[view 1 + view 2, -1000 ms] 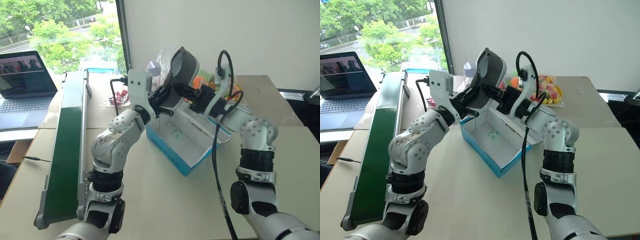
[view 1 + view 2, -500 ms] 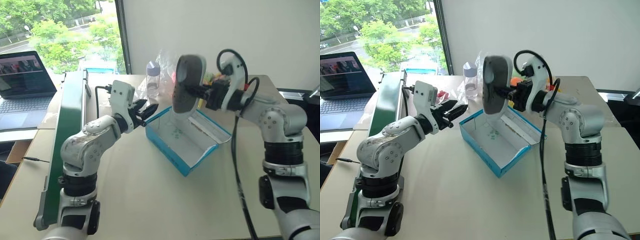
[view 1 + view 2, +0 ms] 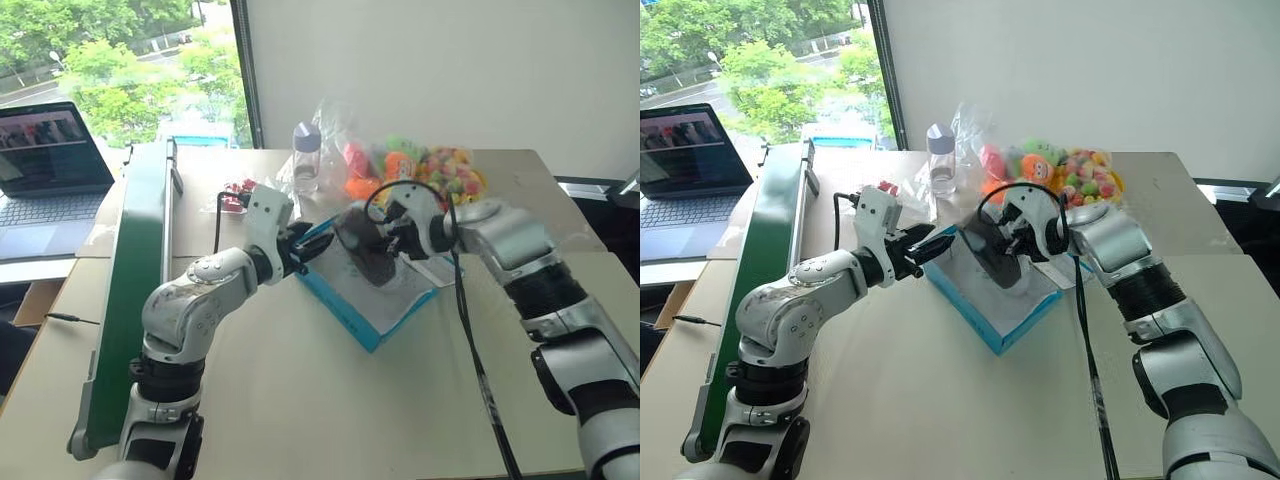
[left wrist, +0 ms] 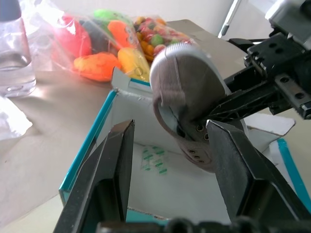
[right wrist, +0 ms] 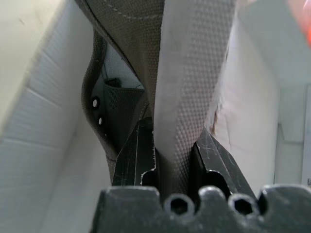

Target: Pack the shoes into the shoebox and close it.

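A dark grey shoe (image 3: 358,243) with a grey sole hangs tilted from my right gripper, still being lowered into the open teal shoebox (image 3: 347,302). My right gripper (image 3: 388,238) is shut on the shoe's edge, and in the right wrist view its fingers (image 5: 141,150) pinch the sole rim (image 5: 184,73). My left gripper (image 3: 312,238) hovers open at the box's left corner, with nothing between its fingers (image 4: 114,165). It points at the shoe (image 4: 187,82). The lid lies open behind my right arm, partly hidden.
A long green conveyor (image 3: 130,280) runs along the left side. A laptop (image 3: 50,165) sits beyond it. Behind the box stand a clear bottle (image 3: 306,155) and a clear bag of colourful plush toys (image 3: 425,165).
My left gripper has opened, let go of the shoe and drawn back to the box's left corner. My right gripper has rolled over and brought the shoe down into the box.
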Action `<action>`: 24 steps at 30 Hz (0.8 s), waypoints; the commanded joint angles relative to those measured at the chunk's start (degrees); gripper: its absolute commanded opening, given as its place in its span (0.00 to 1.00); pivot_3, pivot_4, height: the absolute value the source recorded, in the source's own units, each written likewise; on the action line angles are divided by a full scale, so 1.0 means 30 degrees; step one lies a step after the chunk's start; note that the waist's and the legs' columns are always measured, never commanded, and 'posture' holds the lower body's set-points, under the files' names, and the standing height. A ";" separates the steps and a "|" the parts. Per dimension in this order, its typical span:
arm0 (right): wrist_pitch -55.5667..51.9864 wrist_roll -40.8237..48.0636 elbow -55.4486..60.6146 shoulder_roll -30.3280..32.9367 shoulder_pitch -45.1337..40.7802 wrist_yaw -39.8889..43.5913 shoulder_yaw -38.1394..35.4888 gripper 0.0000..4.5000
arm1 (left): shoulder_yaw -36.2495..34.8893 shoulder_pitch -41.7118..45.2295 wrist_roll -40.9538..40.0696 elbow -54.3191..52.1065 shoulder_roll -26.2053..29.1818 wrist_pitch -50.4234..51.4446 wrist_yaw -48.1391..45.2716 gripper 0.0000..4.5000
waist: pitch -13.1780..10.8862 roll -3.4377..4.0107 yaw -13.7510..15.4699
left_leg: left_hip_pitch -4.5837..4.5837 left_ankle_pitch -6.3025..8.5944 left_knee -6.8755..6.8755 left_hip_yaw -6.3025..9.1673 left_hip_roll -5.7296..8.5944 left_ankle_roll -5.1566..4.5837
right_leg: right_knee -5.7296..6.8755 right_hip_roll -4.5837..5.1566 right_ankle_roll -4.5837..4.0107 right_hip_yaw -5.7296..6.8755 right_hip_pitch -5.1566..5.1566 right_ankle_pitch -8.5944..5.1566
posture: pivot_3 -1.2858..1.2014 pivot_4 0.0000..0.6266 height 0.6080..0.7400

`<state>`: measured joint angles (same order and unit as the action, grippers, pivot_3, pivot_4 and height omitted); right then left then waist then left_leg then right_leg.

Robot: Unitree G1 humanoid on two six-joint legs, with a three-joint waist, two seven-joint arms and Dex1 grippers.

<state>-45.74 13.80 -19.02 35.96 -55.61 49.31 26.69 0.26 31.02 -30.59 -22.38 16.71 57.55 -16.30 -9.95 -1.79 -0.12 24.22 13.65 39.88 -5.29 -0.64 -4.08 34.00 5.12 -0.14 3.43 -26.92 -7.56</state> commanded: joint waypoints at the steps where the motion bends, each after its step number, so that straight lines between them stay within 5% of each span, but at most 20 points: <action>1: 0.3007 -0.2512 -0.2622 -0.0646 -0.1187 0.0621 0.0851 0.07 | -0.0202 0.0061 -0.0001 -0.1258 -0.0170 -0.0274 0.0331 0.56 | 0.0000 0.0000 -0.0027 | -0.0001 0.0001 0.0000 -0.0003 0.0003 -0.0001 | -0.0002 0.0000 0.0000 -0.0003 0.0000 0.0000 | 0.52 0.24 1.00; 11: 0.4976 -0.4977 -0.7017 -0.3399 -0.1987 0.2022 0.1060 0.07 | -0.0256 -0.0460 0.0033 -0.2223 -0.0384 0.0068 0.1182 0.56 | 0.0003 -0.0002 -0.0190 | -0.0249 0.0002 0.0006 0.0008 -0.0014 0.0010 | 0.0005 -0.0002 0.0000 0.0004 0.0224 -0.0005 | 0.52 0.24 1.00; 12: 0.4897 -0.5047 -0.7100 -0.3615 -0.2028 0.2080 0.0928 0.29 | -0.0238 -0.0467 0.0031 -0.2250 -0.0392 0.0086 0.1229 0.58 | 0.0004 -0.0002 -0.0196 | -0.0275 0.0002 0.0006 0.0008 -0.0017 0.0011 | 0.0006 -0.0004 0.0000 0.0003 0.0246 -0.0005 | 0.52 0.24 1.00; 20: 0.3364 -0.5329 -0.3728 -0.3714 -0.1712 0.2145 0.0012 0.88 | -0.0125 -0.0476 -0.0031 -0.2344 -0.0319 0.0236 0.1337 0.58 | 0.0000 0.0003 -0.0185 | -0.0203 -0.0014 -0.0031 0.0008 -0.0021 0.0037 | 0.0016 -0.0010 -0.0025 -0.0007 0.0167 0.0009 | 0.52 0.24 1.00; 22: 0.2620 -0.5289 -0.2238 -0.3555 -0.1612 0.1983 -0.0358 0.98 | -0.0129 -0.0446 -0.0056 -0.2328 -0.0296 0.0266 0.1328 0.58 | 0.0000 0.0003 -0.0185 | -0.0157 -0.0011 -0.0029 0.0005 -0.0017 0.0034 | 0.0011 -0.0001 -0.0120 -0.0007 0.0133 0.0069 | 0.52 0.24 1.00; 24: 0.1647 -0.5150 -0.0700 -0.3429 -0.1567 0.1890 -0.0741 0.98 | -0.0142 -0.0415 -0.0070 -0.2310 -0.0251 0.0281 0.1313 0.58 | 0.0000 0.0003 -0.0184 | -0.0151 -0.0010 -0.0029 0.0007 -0.0016 0.0031 | 0.0007 -0.0002 -0.0128 -0.0002 0.0129 0.0075 | 0.52 0.24 1.00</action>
<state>-38.33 -1.87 -26.25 24.98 -59.82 55.56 26.84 0.01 29.13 -30.43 -26.92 15.74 58.29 -12.13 -9.95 -1.78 -0.67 23.76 13.62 39.80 -5.26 -0.69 -3.98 34.02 5.11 -0.50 3.43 -26.54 -7.35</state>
